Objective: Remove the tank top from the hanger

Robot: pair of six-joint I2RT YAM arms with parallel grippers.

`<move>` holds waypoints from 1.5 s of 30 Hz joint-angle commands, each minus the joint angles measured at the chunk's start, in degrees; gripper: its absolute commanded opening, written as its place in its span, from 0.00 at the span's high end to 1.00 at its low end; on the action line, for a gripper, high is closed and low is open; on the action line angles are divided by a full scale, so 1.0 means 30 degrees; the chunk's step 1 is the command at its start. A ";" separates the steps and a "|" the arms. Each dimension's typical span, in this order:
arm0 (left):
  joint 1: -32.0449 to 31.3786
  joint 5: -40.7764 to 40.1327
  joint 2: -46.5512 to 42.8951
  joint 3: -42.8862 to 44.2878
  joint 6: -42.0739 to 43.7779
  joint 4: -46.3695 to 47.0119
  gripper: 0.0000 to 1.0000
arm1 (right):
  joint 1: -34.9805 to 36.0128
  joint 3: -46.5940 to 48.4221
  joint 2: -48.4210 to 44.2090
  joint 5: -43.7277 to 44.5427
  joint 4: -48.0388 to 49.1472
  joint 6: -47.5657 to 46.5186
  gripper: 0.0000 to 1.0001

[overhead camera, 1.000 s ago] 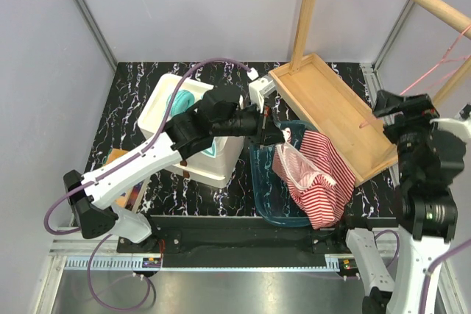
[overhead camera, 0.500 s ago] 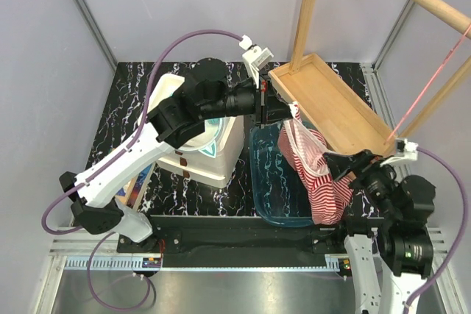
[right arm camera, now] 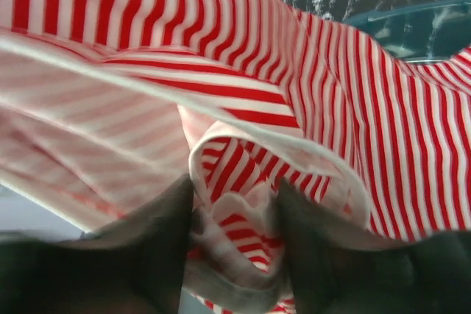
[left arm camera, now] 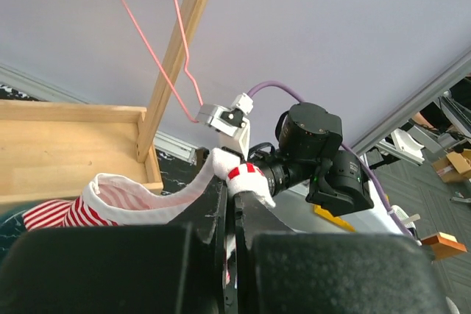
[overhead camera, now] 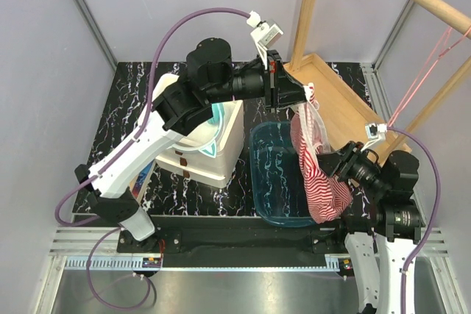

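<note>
Black, white-veined surface [overhead camera: 132, 101] fills the floor of a pale-walled cell, with both arm bases bolted at its near edge. Nearest on the right, the right arm bends inward, and its fingers [overhead camera: 340, 169] meet the lower part of the tank top [overhead camera: 320, 174]. The right wrist view shows both dark fingers [right arm camera: 165, 248] closing around a bunched fold of striped cloth [right arm camera: 331, 108], which is not yet gripped.

Just beyond, the garment hangs as a long red-and-white drape over the right side of the blue tub [overhead camera: 268, 182], its lower end spilling past the tub's near right corner. Left of the tub stands a white bin [overhead camera: 221, 159].

Farther back, the left arm reaches across above the bin, and its fingers [overhead camera: 298, 97] are clenched tight on the top of the garment. In the left wrist view a pale strap [left arm camera: 239, 182] is pinched between them, and the striped body [left arm camera: 110, 196] trails off to the left.

Behind that lies a wooden tray [overhead camera: 346, 108], tilted, with a light wooden pole [overhead camera: 305, 12] rising from its far corner. At far right the hanger [overhead camera: 423, 71] slants down from another rack pole as thin pink wire [left arm camera: 147, 34], apart from the tank top.
</note>
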 commanded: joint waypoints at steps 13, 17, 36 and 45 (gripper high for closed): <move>0.1627 -0.1083 0.1023 0.5538 0.1193 0.2180 1.00 | -0.0050 0.8195 0.6012 -0.2750 0.9523 0.6171 1.00; 0.2388 -0.0616 0.0964 0.5245 0.0755 0.2238 1.00 | -0.0050 0.9341 0.6686 -0.2660 1.0665 0.6962 1.00; 0.3415 0.2255 0.3275 0.1026 -0.0740 0.1743 1.00 | -0.0050 0.4188 0.6132 0.0062 0.9295 0.3982 1.00; 0.2451 -0.2950 0.3456 -0.4008 0.2390 -0.0743 1.00 | 0.0009 0.1025 0.4521 0.0504 0.6684 0.2538 1.00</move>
